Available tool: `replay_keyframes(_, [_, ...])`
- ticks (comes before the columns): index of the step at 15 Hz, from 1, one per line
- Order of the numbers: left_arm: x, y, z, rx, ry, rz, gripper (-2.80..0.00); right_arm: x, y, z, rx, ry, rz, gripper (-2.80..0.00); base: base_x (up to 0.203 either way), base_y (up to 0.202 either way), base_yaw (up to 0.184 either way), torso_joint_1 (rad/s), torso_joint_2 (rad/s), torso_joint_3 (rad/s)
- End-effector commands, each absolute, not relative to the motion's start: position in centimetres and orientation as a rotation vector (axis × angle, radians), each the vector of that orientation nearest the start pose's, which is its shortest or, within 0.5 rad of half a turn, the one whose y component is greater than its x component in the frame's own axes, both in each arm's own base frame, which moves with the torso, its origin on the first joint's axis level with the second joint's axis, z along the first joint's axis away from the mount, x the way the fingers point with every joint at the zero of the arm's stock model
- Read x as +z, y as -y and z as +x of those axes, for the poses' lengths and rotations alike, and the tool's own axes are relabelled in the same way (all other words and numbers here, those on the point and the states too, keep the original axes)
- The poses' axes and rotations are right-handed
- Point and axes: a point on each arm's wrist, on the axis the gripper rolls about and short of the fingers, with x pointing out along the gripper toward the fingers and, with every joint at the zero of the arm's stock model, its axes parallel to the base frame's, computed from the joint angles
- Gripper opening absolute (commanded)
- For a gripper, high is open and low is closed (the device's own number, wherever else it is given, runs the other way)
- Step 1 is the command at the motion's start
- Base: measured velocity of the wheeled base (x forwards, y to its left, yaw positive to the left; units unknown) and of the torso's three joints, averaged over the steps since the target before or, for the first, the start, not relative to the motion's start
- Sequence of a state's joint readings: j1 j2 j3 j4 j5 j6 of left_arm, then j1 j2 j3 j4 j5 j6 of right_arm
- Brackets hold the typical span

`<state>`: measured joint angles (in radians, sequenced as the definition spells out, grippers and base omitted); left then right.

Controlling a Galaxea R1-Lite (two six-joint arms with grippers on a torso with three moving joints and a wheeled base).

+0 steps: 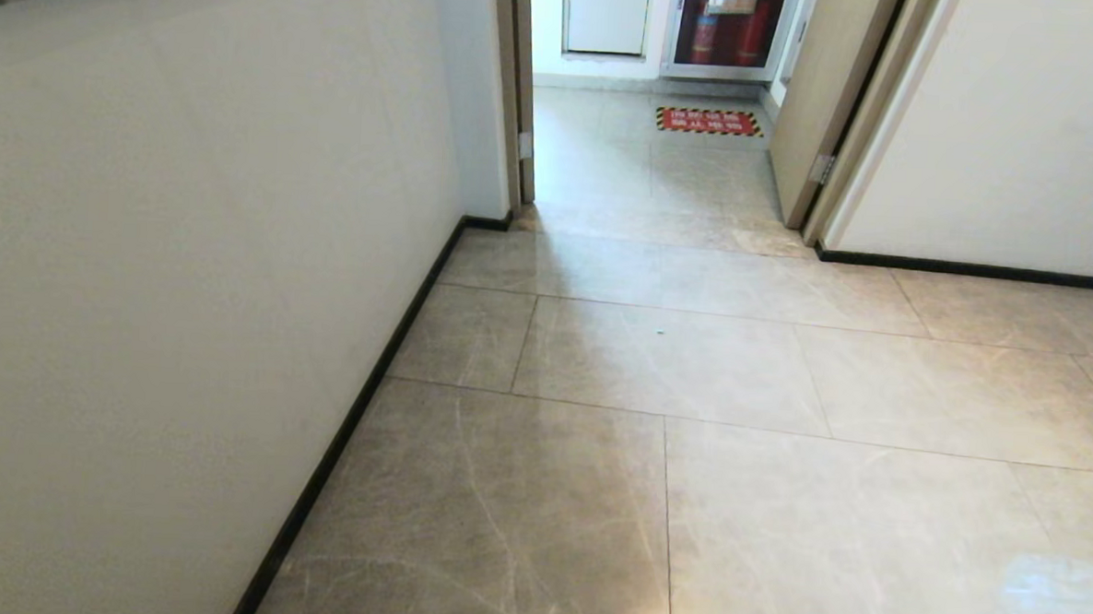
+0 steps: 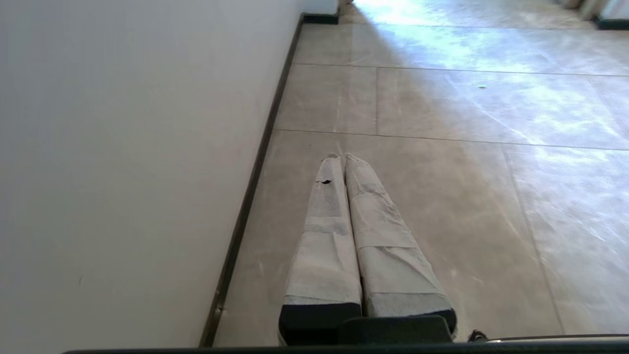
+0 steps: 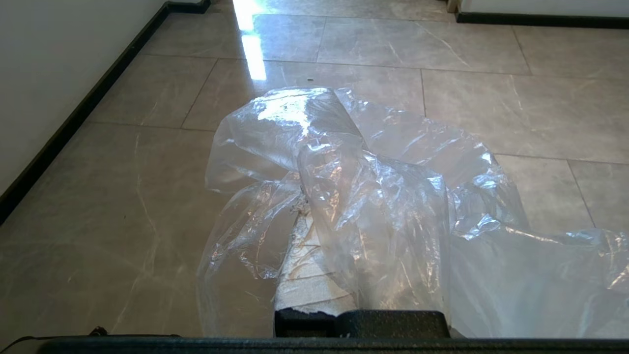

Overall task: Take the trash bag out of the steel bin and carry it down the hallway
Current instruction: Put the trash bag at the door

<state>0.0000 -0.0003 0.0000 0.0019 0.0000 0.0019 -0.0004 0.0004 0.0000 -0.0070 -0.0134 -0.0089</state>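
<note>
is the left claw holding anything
No, the left claw is shut on nothing, its wrapped fingers pressed together over the bare floor tiles.

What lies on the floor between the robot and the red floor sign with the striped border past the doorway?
Only bare glossy grey marbled floor tiles up to the red floor sign, with one tiny speck; the head view shows it.

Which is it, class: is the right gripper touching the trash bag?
Touching. The right wrist view shows the trash bag draped over the right gripper.
</note>
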Motion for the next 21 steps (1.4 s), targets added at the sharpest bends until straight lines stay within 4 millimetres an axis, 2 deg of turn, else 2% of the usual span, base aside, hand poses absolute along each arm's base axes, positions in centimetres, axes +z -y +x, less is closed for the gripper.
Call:
replay_keyframes(1, [7.53, 0.00, -2.28, 0.000, -0.002, 0.002, -2.80, 7.59, 0.03, -2.26, -0.014, 0.005, -0.009, -2.80, 0.194, 0.000, -0.001, -0.001, -0.01, 0.006])
replay_keyframes(21, [7.53, 0.00, -2.28, 0.000, -0.002, 0.002, -2.80, 7.59, 0.03, -2.26, -0.014, 0.005, -0.009, -2.80, 0.189, 0.000, 0.001, 0.003, 0.00, 0.002])
